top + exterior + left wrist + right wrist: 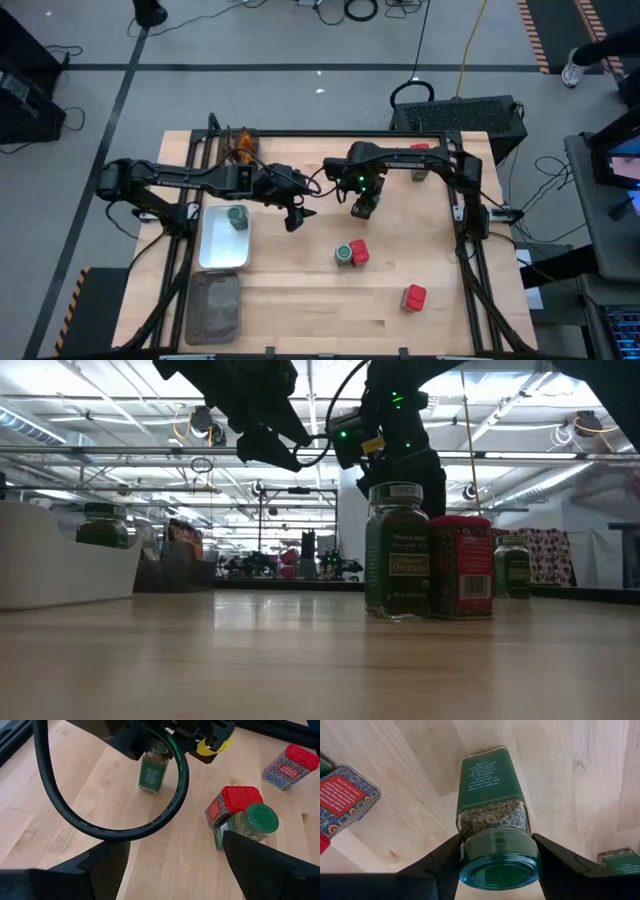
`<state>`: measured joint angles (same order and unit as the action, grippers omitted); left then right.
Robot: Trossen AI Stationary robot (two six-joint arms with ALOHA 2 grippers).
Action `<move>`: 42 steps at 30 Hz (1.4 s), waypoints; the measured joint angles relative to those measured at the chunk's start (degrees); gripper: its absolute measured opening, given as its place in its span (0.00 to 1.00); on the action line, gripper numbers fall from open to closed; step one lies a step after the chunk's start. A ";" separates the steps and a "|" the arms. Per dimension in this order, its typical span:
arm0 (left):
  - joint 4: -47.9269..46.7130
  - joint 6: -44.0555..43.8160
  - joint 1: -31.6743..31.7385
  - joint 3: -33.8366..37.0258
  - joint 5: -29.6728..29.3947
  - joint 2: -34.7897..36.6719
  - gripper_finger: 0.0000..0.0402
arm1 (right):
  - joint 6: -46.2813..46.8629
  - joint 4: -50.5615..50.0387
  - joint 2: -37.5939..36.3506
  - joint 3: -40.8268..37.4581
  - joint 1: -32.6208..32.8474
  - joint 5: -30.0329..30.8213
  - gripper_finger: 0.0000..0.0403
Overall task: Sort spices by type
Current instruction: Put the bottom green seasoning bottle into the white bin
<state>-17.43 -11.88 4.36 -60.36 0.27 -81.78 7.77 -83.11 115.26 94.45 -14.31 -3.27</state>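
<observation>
A round jar with a green lid (492, 795) stands on the wooden table near its middle (151, 770), with my right gripper (363, 207) shut on it from above. My left gripper (295, 215) hovers open just to its left, with nothing between its fingers (175, 857). Another green-lidded jar (237, 216) stands in the light tray (215, 255). A jar (252, 820) and a red packet (232, 805) stand side by side nearer the front. One red packet (413, 297) sits front right. A third red packet (418, 150) and a jar (418, 172) sit at the far right. Brown-orange sachets (240, 145) lie far left. My right gripper pinches the jar between its two fingers at the sides of the green lid (467, 832). The fingers (445, 862) come from above and point steeply down. The jar stays about upright, and its base (149, 789) appears to rest on the table.
A darker grey tray (212, 305) lies at the front left, before the light tray. A black cable (100, 827) loops low between the two arms. Bare wood stretches along the near edge and between the jar pair and the front-right packet.
</observation>
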 joint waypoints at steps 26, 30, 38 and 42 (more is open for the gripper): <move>3.18 0.32 0.02 0.00 -0.15 0.00 0.80 | -3.56 -5.91 -3.38 12.07 -0.69 1.90 0.75; 3.50 0.57 0.00 0.00 -0.15 0.00 0.80 | -1.98 -6.71 -9.77 11.99 -2.69 6.12 0.75; 15.41 5.61 -0.22 0.00 -0.80 -6.03 0.80 | 6.16 -2.16 -27.67 7.81 -6.12 6.56 0.75; 29.70 9.58 -0.28 0.02 -2.49 -14.05 0.80 | 10.10 1.51 -35.59 3.67 -5.57 6.53 0.75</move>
<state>12.26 -2.30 4.08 -60.34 -2.23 -95.82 17.87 -81.60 79.68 98.13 -19.88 3.26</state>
